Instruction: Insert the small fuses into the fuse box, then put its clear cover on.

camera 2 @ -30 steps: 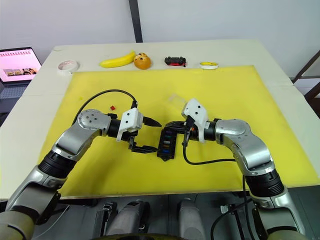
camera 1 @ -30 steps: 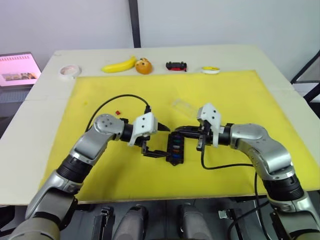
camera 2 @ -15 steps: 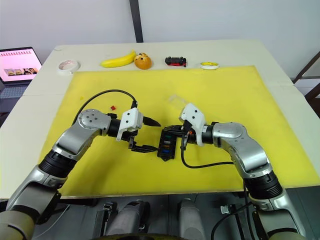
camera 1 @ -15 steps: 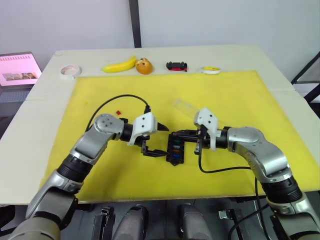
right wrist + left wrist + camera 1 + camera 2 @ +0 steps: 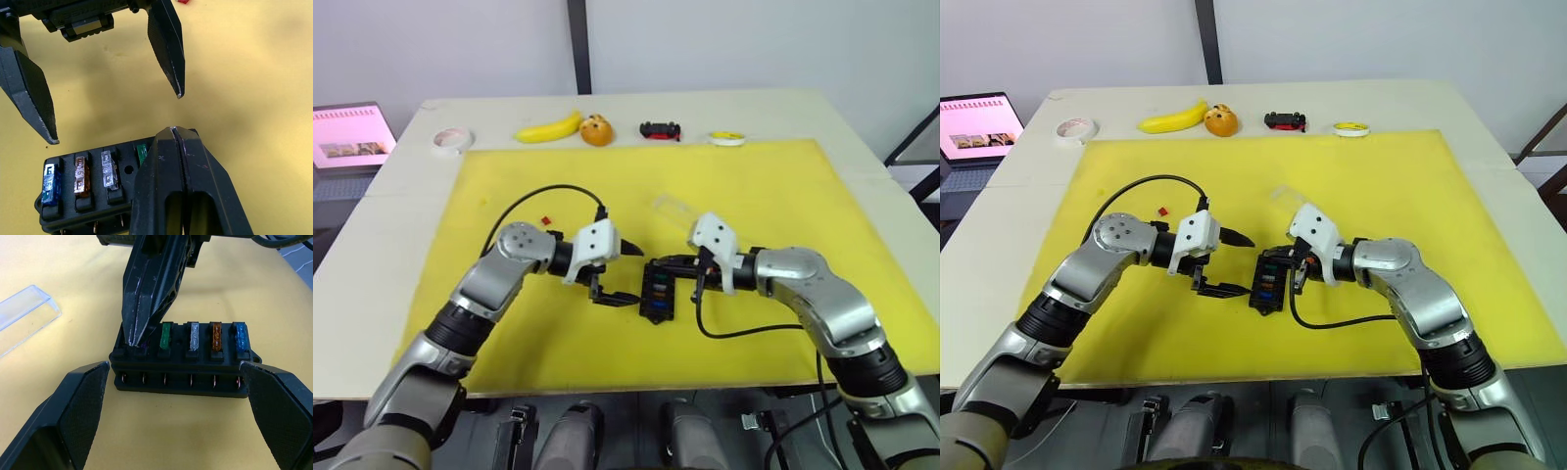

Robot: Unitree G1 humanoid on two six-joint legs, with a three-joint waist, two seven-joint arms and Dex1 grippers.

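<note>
Left eye view: fuse box (image 5: pixel 658 291) is sitting mid-mat on the yellow mat (image 5: pixel 783 196), between both grippers. Left gripper (image 5: pixel 625 273) is hanging just beside its left side, fingers spread wide, holding nothing. Right gripper (image 5: pixel 658 264) is reaching in from the right, tips over the box's far end. Clear cover (image 5: pixel 673 208) is lying on the mat beyond the box, apart from it. One red fuse (image 5: pixel 546 220) is lying loose on the mat, well left of the box.

Left wrist view: right gripper's fingers (image 5: pixel 151 289) are pressed together, tips bearing down on a purple fuse (image 5: pixel 143 345) in the end slot. Green, grey, brown and blue fuses are sitting in the neighbouring slots.

Right wrist view: closed fingertips are covering that end slot; left gripper's fingers (image 5: pixel 166 36) are standing spread beyond the box.
</note>
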